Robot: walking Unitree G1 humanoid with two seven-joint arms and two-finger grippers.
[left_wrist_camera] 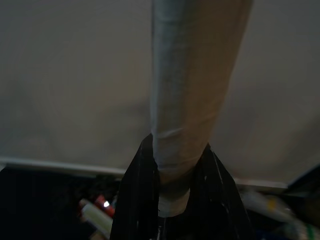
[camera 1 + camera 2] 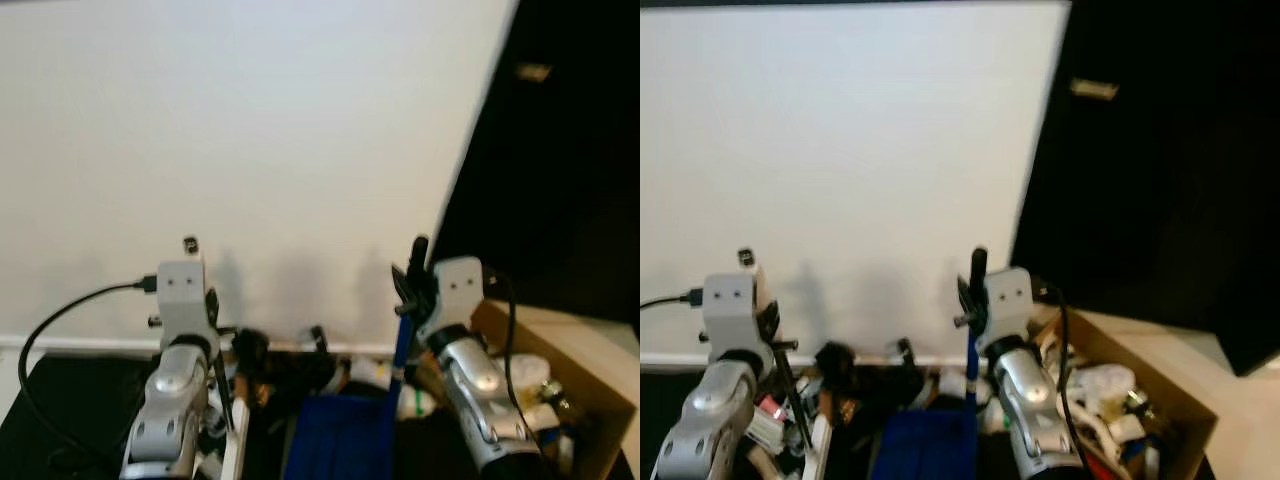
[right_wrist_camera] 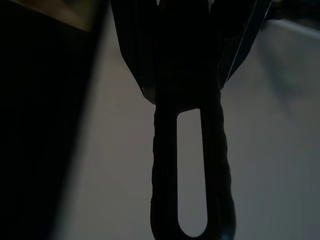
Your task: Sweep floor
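Matte off-white wall (image 2: 250, 130) fills the upper scene, meeting a dark, glossy panel (image 2: 1160, 150) along a slanted edge at the robot's right. Left gripper (image 1: 172, 200): its two long black fingers (image 1: 137, 200) are clamped around a pale, smooth cylindrical handle (image 1: 192, 75), which rises past the wrist toward the wall; in the left eye view the same arm stands upright near the white baseboard (image 2: 80, 345), a black cable (image 2: 60, 320) looping from its silver housing. Right gripper (image 3: 182, 85): its jaws are closed on a black ribbed plastic grip with an elongated hanging slot (image 3: 192, 170); below the grip a slim blue shaft (image 2: 401, 355) descends to a blue ridged plastic dustpan (image 2: 335, 440) resting low between the two arms. Beside the right arm sits an open brown cardboard box (image 2: 590, 370) holding crumpled, mixed litter. Scattered small objects (image 2: 290, 370), blurred and indistinct, lie along the dark floor at the foot of the wall between the arms.
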